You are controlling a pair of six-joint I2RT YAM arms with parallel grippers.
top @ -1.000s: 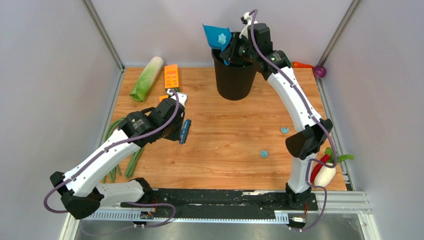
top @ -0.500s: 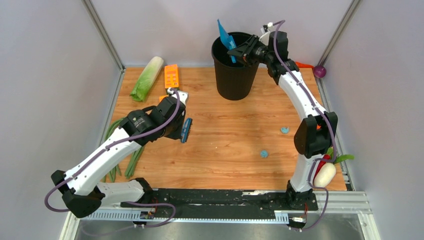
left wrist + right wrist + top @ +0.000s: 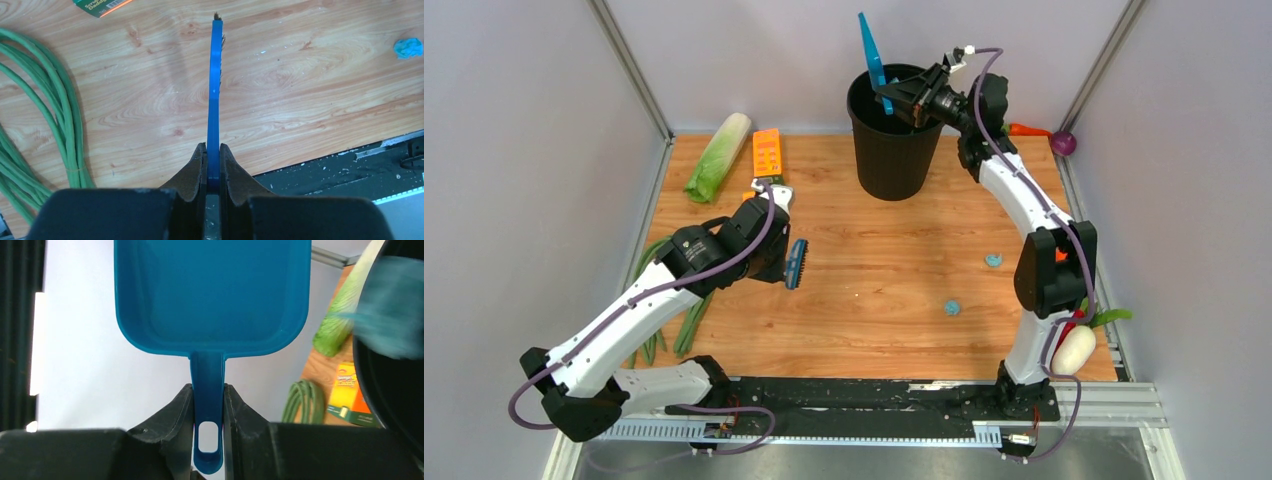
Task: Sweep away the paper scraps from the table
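Your left gripper (image 3: 212, 150) has both jaws clamped on the handle of the blue brush (image 3: 215, 90), seen edge-on, black bristles at its far tip. Below lies the table (image 3: 310, 90). One teal paper scrap (image 3: 408, 48) sits far right; green stalks (image 3: 72, 130) lie left; a package corner (image 3: 100, 5) shows at the top.

You have flat light-brown table board (image 3: 874, 300): wood grain, matt; blue scoop-shaped dustpan (image 3: 210, 295): smooth plastic, faint sheen; round black bin (image 3: 892, 160): matt plastic; tiny teal scrap wad (image 3: 408, 47): crumpled paper, rough; thin blue hand brush (image 3: 214, 100): smooth plastic.
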